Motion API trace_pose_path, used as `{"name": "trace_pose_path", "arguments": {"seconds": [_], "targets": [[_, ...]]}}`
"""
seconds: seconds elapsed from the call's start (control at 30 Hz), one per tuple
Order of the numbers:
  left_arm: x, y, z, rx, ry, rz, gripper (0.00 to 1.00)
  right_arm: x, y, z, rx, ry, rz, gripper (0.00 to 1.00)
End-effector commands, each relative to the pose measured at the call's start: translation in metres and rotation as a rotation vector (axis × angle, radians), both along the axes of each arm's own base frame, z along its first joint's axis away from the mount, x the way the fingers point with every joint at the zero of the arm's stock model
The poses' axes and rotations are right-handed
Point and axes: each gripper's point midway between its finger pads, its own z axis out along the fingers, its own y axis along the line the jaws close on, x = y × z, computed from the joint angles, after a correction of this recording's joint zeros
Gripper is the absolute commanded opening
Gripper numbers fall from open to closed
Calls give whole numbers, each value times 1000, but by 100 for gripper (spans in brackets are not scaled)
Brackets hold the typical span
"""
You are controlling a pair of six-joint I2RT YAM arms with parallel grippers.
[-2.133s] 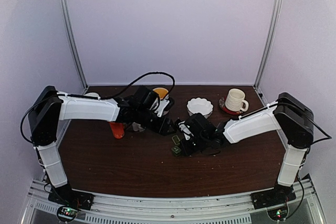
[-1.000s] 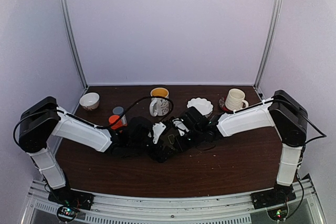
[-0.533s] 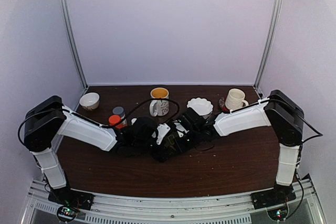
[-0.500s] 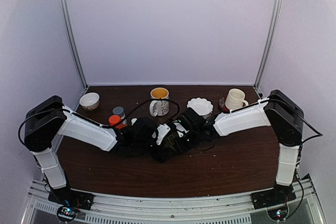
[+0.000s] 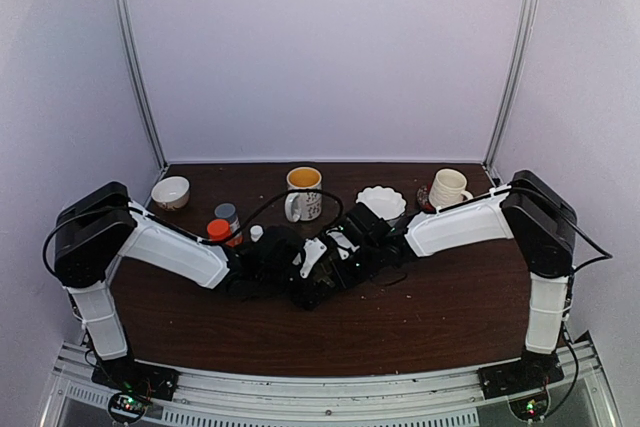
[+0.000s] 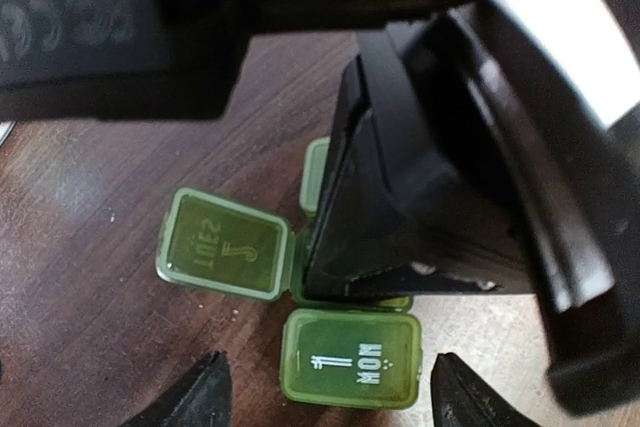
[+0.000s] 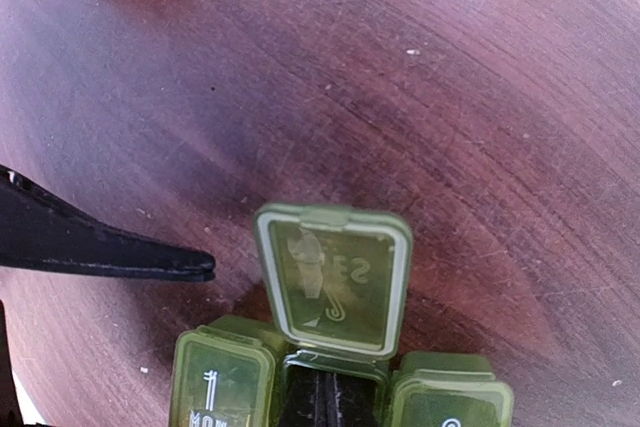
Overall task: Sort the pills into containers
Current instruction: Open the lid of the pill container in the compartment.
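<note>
The green pill box [image 6: 345, 297] sits mid-table [image 5: 450, 317], tucked between the 2 wrists. It lies just right of the left gripper [image 6: 325, 402], whose jaws stand wide and empty on either side of the closed MON lid [image 6: 350, 372]. Its row of 3 compartments runs straight away from that gripper, MON end nearest, so the left arm is placed to steady the box end-on. The right gripper [image 7: 325, 402] is pinched together and pokes down into the middle compartment, whose TUES lid [image 7: 335, 282] is flipped open and sticks up at a tilt. The right gripper's black body hides that compartment's inside, so I cannot tell whether a pill is in it or between the fingertips. From above the box is almost wholly covered, and its heading across the table cannot be read.
</note>
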Motion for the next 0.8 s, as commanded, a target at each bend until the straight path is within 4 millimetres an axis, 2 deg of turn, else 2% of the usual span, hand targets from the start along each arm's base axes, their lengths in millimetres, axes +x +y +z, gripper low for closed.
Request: {"name": "trace_pose_path", "arguments": {"seconds": [0.0, 0.3, 0.77], "targets": [[8, -5, 1, 1, -35, 16, 70, 0, -1, -5, -19, 12, 13, 0], [19, -3, 10, -43, -41, 59, 60, -3, -3, -12, -35, 25, 24, 0], [45, 6, 22, -186, 13, 122, 55, -5, -2, -16, -33, 40, 30, 0]]}}
